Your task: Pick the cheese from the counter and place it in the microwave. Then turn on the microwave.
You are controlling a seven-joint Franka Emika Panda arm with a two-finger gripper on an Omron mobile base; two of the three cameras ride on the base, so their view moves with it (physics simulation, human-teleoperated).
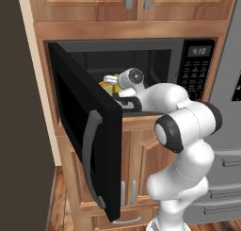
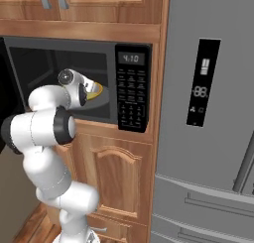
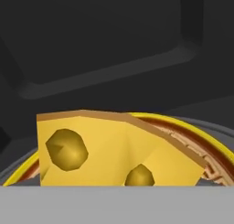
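Observation:
The microwave [image 1: 195, 67] stands with its black door [image 1: 84, 131] swung wide open to the left. My arm reaches into its dark cavity. The cheese [image 3: 114, 150], a yellow wedge with round holes, sits right in front of the hand camera, just over a yellow-rimmed plate [image 3: 185, 138] on the microwave floor. From the left base view the cheese [image 1: 108, 86] is at the tip of my gripper [image 1: 114, 85], raised above the cavity floor. The gripper is shut on the cheese, its fingertips hidden. The counter is out of view.
The keypad and display [image 2: 131, 88] sit on the microwave's right side. Wooden cabinets [image 2: 114, 172] lie below and above. A steel fridge [image 2: 208, 138] stands to the right. The open door blocks the left side.

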